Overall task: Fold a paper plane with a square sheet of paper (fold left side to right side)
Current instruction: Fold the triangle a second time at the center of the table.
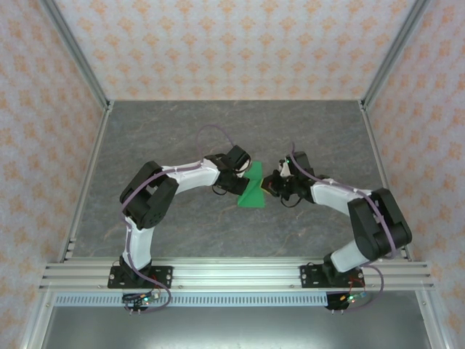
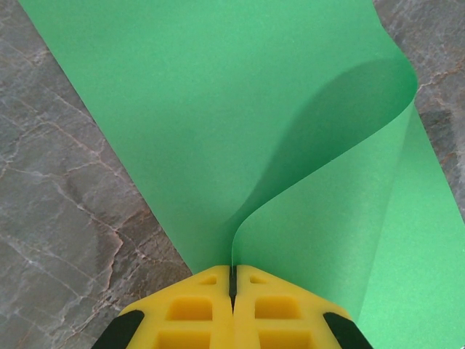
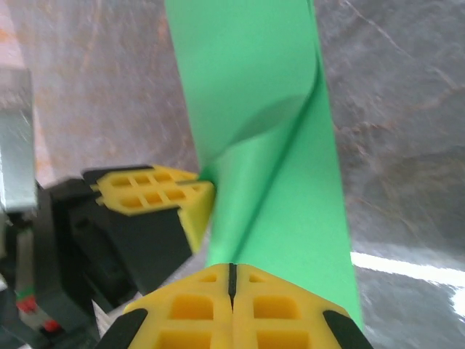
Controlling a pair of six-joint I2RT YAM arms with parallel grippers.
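The square sheet of paper, bright green, lies mid-table between both arms with one side lifted and curling over. In the left wrist view the sheet rises in a curved flap, and my left gripper is shut on that flap's edge. My left gripper sits at the sheet's left, and my right gripper at its right. In the right wrist view my right gripper is shut and empty above the sheet, clear of the raised fold. The left gripper pinches the paper just beside it.
The grey marbled table is bare around the sheet. Patterned walls and metal posts bound it on three sides. An aluminium rail carrying both arm bases runs along the near edge.
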